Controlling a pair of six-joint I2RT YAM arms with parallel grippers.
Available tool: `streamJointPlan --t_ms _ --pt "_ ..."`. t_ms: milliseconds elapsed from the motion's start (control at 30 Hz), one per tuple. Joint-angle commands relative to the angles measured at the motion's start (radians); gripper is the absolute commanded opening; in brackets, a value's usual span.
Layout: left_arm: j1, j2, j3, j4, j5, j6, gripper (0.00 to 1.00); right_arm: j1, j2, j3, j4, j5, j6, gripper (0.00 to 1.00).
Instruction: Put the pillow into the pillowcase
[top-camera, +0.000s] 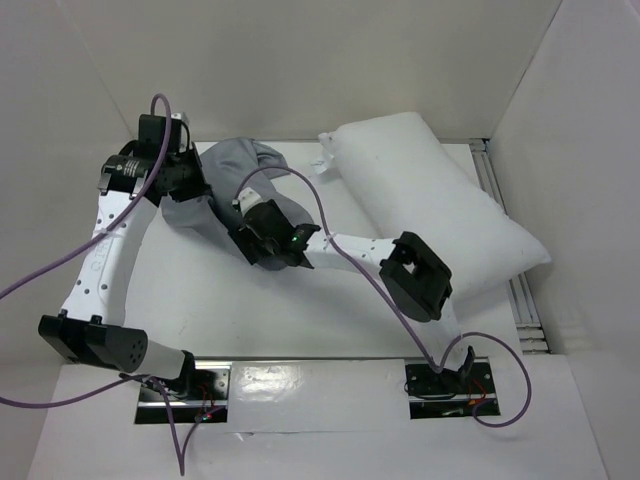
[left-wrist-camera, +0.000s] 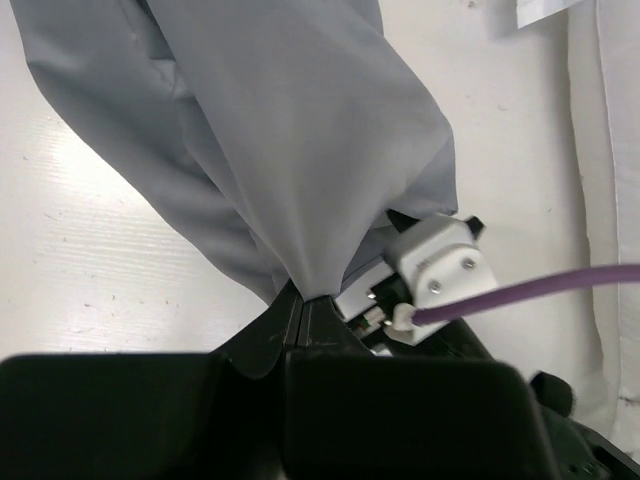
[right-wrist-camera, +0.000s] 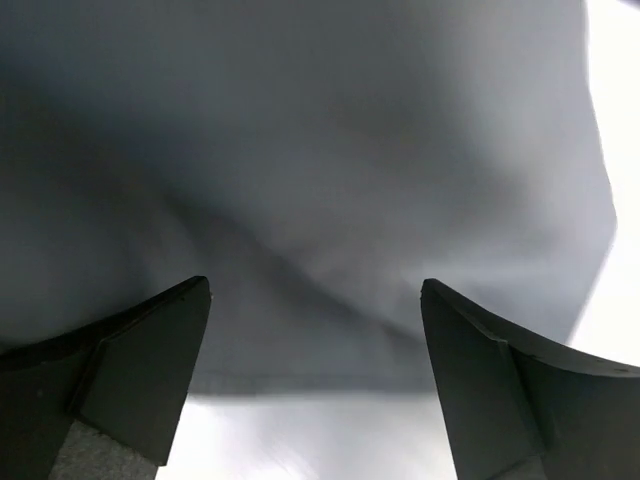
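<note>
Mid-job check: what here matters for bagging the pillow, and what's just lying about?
Job: pillow; pillowcase; left gripper, shut on the pillowcase; right gripper, open at the grey cloth.
Lying about: purple cables; metal rails.

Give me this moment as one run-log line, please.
left gripper: shut on pillowcase | right gripper: open, facing pillowcase | pillow: not yet inside
</note>
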Motion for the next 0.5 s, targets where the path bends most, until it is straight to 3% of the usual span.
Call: streamJointPlan --t_ms 0,133,233,267,367,400,467 --pt "0.004 -0.037 0.037 -0.012 0.043 0.018 0.00 0.014 0.065 0.027 0.200 0.038 0.007 0.93" --pt "0.004 -0.037 0.028 -0.012 0.043 0.018 0.00 0.024 0.122 0.013 0.280 0.116 0.042 0.94" --pt "0.004 -0.046 0.028 -0.012 0.043 0.018 0.00 0.024 0.159 0.031 0.290 0.248 0.065 0.87" --pt "0.004 -0.046 0.028 -0.012 0.043 0.018 0.00 0.014 0.169 0.031 0.290 0.292 0.065 0.73" --pt "0.004 -0.055 0.028 -0.022 0.032 0.018 0.00 -0.005 0.136 -0.011 0.306 0.342 0.079 0.49" --pt "0.004 -0.056 0.016 -0.022 0.022 0.018 0.00 -0.005 0.093 -0.031 0.327 0.351 0.079 0.27" --pt "0.004 -0.056 0.005 -0.022 0.002 0.029 0.00 -0.016 -0.003 -0.114 0.364 0.365 0.062 0.12"
